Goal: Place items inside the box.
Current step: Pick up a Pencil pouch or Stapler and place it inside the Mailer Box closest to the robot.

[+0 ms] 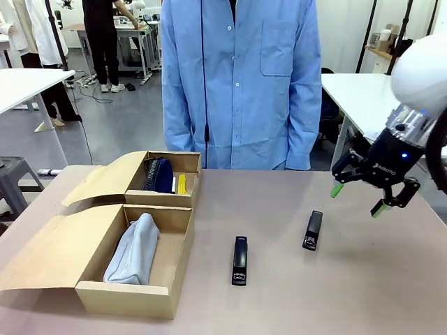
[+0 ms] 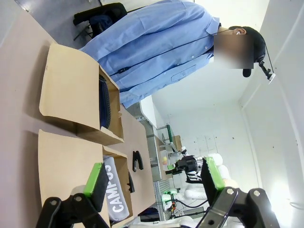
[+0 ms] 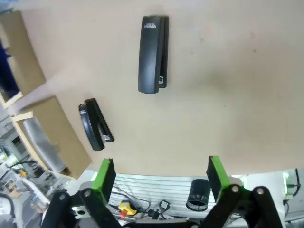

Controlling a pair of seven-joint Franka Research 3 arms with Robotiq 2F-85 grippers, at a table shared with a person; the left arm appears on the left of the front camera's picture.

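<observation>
Right pincer (image 1: 357, 199) hung above the right side of the table (image 1: 391, 293), tipped downward, its green-padded jaws spread wide with nothing between them. Left pincer (image 2: 154, 185), seen from its own wrist camera, was just as wide open and just as empty.

From where I stood, a person in a blue shirt (image 1: 241, 84) was close against the far edge. Two open cardboard boxes sat one behind the other on the table's left side, flaps folded outward. The far box (image 1: 171, 198) held a navy pouch (image 1: 162, 176) with a slim yellow knife (image 1: 181, 183) just beside it. The near box (image 1: 133, 300) held a grey pouch (image 1: 136, 251), lying lengthwise with "CAMPUS" printed on it in white. Bare tan tabletop was all that lay between the right pincer and the loose items.

Those were two staplers. The right stapler (image 1: 313, 230) lay on the table near the right pincer, below it and a little toward the middle, not touching it. The middle stapler (image 1: 239, 259) lay farther off, between the right stapler and the near box, well apart from the pincer.

Both were small, black and oblong, lying flat with their long sides running roughly across the table toward the person; the right one was angled slightly. Each had a pale mark at the end nearer the robot.
</observation>
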